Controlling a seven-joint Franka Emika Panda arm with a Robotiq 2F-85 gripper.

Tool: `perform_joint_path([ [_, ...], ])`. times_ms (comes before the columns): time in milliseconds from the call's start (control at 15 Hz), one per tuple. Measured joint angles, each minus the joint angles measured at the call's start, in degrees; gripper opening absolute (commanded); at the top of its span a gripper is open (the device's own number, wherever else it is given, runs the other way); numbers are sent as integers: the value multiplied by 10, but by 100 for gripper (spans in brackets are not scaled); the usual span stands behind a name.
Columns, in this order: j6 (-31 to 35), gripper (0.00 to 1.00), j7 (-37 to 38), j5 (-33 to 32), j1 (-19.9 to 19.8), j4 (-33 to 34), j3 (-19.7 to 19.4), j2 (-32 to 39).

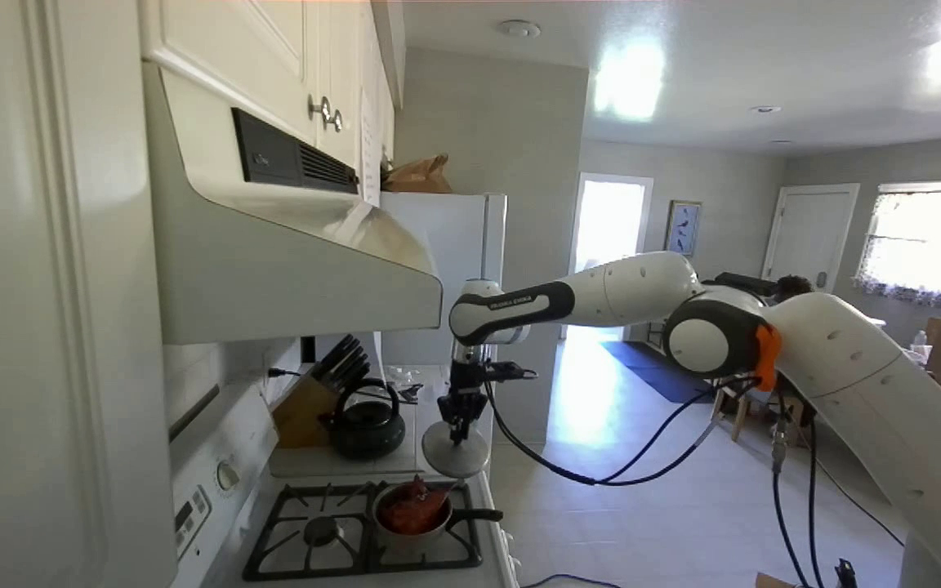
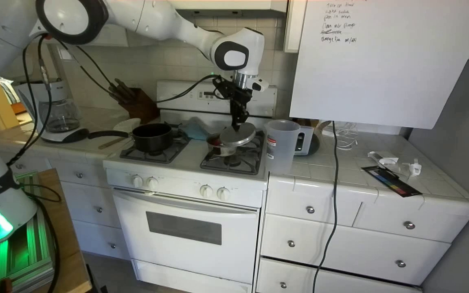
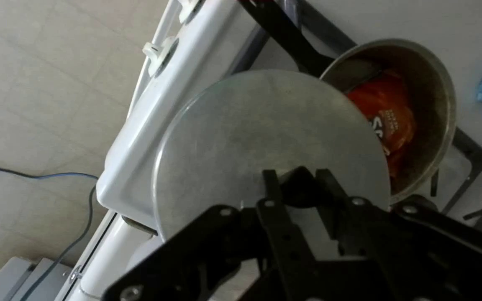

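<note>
Gripper: The black two-fingered gripper [image 3: 297, 173], pointing down from a white robot arm [image 1: 626, 290], is clamped on the dark knob [image 3: 301, 188] of a round dull-silver metal lid [image 3: 245, 125].
Lid: Suspended at a tilt above the stovetop, it sits off to one side of a small silver-coloured metal saucepan [image 3: 447, 100], overlapping part of the opening in the wrist view; whether the two edges touch is hard to judge from these angles.
Saucepan: It stands on a black metal grate [image 2: 232, 161], its long black handle [image 3: 287, 35] turned toward the front of the white enamel stove [image 2: 179, 179].
Contents: A shiny red-orange packet with white lettering [image 3: 393, 121] lies inside the pan.
Stovetop: A black long-handled pot [image 2: 153, 140] occupies the neighbouring grate, with a light-blue cloth [image 2: 193, 129] lying near it.
Countertop: A tall translucent plastic pitcher [image 2: 280, 148] stands just beside the stove; in an exterior view, a rounded black kettle [image 1: 367, 429] sits next to a wooden knife block [image 1: 303, 416].
</note>
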Motion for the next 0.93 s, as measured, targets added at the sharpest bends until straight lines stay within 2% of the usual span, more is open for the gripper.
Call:
perform_joint_path([
  [533, -58, 7, -1, 73, -26, 149, 66, 88],
  [933, -128, 7, -7, 87, -34, 226, 95, 140],
])
